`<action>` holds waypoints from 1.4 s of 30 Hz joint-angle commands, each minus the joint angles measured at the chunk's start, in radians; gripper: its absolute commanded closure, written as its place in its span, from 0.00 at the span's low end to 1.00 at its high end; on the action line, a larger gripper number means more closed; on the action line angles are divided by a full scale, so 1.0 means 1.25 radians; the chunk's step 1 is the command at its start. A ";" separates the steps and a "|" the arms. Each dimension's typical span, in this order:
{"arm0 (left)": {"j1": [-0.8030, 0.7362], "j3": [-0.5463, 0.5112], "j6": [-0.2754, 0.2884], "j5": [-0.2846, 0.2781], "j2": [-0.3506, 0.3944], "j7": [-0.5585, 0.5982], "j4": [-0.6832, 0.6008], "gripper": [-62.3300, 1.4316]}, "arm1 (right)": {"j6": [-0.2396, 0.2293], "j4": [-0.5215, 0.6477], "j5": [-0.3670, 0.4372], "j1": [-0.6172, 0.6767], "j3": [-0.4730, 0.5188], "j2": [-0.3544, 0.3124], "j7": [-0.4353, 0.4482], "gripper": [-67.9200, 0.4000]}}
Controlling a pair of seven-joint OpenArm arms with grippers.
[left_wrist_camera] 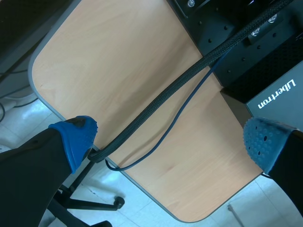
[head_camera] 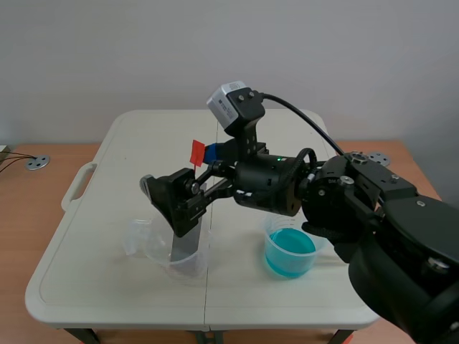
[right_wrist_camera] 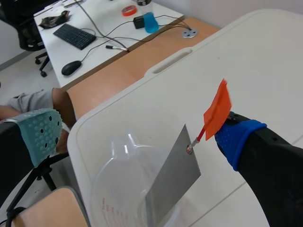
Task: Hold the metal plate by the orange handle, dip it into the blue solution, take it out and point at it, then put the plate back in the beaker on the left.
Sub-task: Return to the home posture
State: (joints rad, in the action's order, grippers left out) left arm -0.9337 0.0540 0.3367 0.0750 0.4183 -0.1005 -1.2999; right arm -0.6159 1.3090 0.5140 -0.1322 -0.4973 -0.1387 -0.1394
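Both my grippers gape, holding nothing: the right gripper hangs over the left beaker, where the plate leans, its handle beside my blue pad; the left gripper faces a desk.

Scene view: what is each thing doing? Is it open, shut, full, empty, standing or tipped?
metal plate: leaning inside the left beaker, not gripped.
orange handle: sticking up, right beside one finger pad.
left beaker: upright, no liquid seen, holding the plate.
right beaker: upright, partly full of blue solution.
right arm's fingers: open, either side of the plate.
left arm's fingers: open, holding nothing.
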 commanded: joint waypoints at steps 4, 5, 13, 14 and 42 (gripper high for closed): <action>-0.008 0.002 0.002 -0.003 -0.002 0.005 -0.006 0.00 | 0.000 0.035 0.012 -0.006 0.027 -0.034 0.010 0.02; -0.008 0.002 0.002 -0.003 -0.002 0.005 -0.006 0.00 | 0.000 0.048 0.012 -0.001 0.032 -0.046 0.012 0.02; -0.002 -0.009 -0.014 -0.005 -0.008 0.114 -0.023 0.00 | 0.042 0.217 0.013 0.103 0.094 -0.151 0.025 0.02; 0.002 -0.022 -0.030 -0.015 -0.008 0.149 -0.032 0.00 | 0.042 0.236 0.013 0.121 0.103 -0.164 0.030 0.02; 0.139 -0.186 -0.099 -0.159 0.049 0.443 -0.501 0.00 | 0.063 0.608 0.002 0.682 0.456 -0.259 0.175 0.02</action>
State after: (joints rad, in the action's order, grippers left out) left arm -0.7582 -0.1837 0.2134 -0.1173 0.4873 0.4389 -1.9125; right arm -0.5381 2.0464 0.5129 0.7155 0.0669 -0.4599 0.0593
